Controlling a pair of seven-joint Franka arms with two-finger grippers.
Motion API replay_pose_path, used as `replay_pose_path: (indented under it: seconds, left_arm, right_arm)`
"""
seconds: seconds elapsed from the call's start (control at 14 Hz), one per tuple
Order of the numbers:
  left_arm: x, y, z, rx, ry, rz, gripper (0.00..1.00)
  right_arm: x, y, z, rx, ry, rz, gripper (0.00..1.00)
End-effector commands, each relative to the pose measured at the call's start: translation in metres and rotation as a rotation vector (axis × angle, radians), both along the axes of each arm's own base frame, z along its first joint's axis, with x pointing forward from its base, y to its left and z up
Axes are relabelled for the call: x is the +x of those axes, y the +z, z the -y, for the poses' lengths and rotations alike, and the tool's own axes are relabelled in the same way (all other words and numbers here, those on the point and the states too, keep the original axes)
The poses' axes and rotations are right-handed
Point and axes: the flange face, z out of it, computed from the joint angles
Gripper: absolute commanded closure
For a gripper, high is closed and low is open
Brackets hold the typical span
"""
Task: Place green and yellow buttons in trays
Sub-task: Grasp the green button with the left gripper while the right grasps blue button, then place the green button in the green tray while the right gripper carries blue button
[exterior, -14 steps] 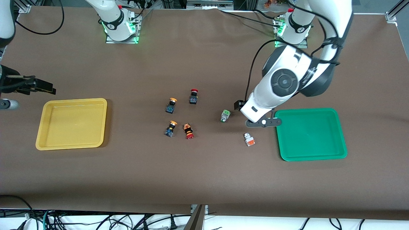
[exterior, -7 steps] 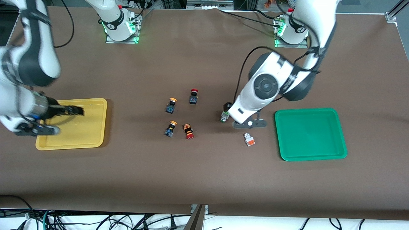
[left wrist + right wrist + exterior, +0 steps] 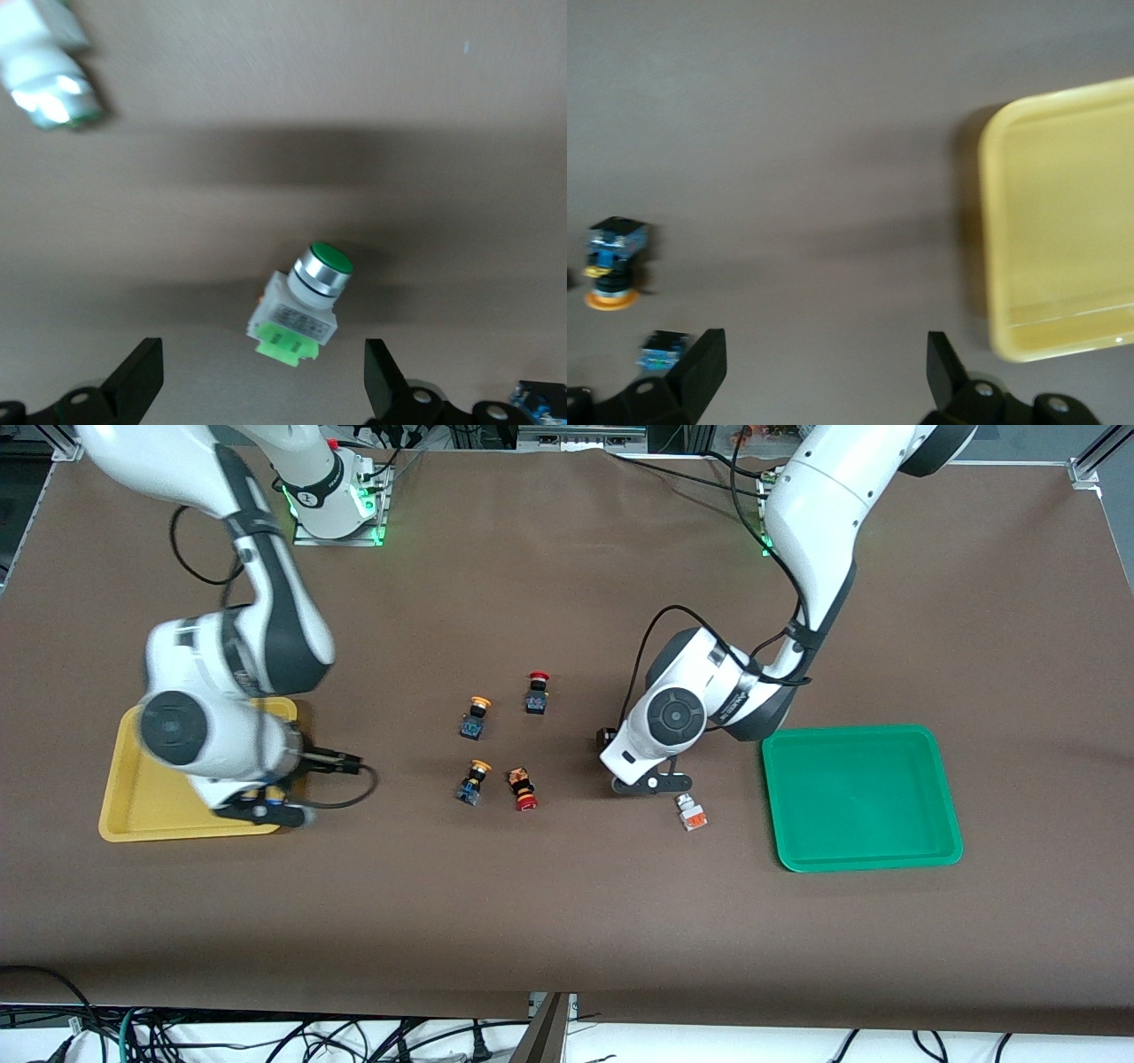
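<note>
No text, brand, number or sign can be read anywhere in these views. The green-capped button (image 3: 301,299) carries a pale label on the side of its white body, seen in the left wrist view, but its printing is too blurred to make out. The round cap on the left arm's wrist joint (image 3: 671,713) and the one on the right arm's (image 3: 170,727) show only unreadable marks.

Bright even overhead light, soft shadows, both wrist views motion-blurred.
</note>
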Motion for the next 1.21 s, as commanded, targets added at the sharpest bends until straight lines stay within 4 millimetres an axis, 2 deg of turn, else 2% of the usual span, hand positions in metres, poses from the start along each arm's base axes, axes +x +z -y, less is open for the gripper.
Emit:
replay_pose_path:
  seconds: [0.0, 0.07, 0.21, 0.29, 0.5, 0.57, 0.71, 0.86, 1.0, 1.14]
  left_arm:
    - [-0.008, -0.019, 0.011, -0.021, 0.019, -0.001, 0.0]
    - [-0.008, -0.026, 0.011, -0.022, 0.021, -0.001, 0.0]
    - [-0.005, -0.027, 0.011, -0.022, 0.019, 0.001, 0.03]
    - [-0.003, -0.026, 0.009, -0.018, 0.013, 0.009, 0.17]
    - [-0.002, -0.031, 0.006, -0.012, -0.006, 0.008, 0.85]
    - [0.0, -0.03, 0.004, -0.014, -0.007, 0.012, 1.0]
    - [0.013, -0.014, -0.012, -0.021, 0.002, 0.027, 1.0]
    - [0.026, 0.016, -0.034, -0.028, -0.036, 0.028, 1.0]
    - [0.048, 0.047, -0.078, -0.038, -0.124, -0.004, 1.0]
    - [0.067, 0.071, -0.133, -0.083, -0.26, -0.017, 1.0]
  right_arm:
    - [-0.021, -0.026, -0.056, -0.018, -0.074, 0.015, 0.0]
    - [-0.03, -0.039, -0.072, -0.021, -0.09, 0.023, 0.0]
    - [-0.047, -0.063, -0.086, -0.008, -0.129, 0.023, 0.0]
    - [-0.059, -0.074, -0.095, 0.015, -0.133, 0.015, 0.0]
    - [-0.082, -0.102, -0.112, 0.047, -0.196, 0.039, 0.0]
    - [-0.087, -0.108, -0.116, 0.051, -0.213, 0.044, 0.0]
    - [-0.1, -0.12, -0.126, 0.064, -0.238, 0.054, 0.0]
    - [-0.109, -0.132, -0.126, 0.063, -0.242, 0.052, 0.0]
    - [-0.12, -0.142, -0.132, 0.068, -0.228, 0.047, 0.0]
    - [-0.129, -0.152, -0.136, 0.073, -0.218, 0.046, 0.01]
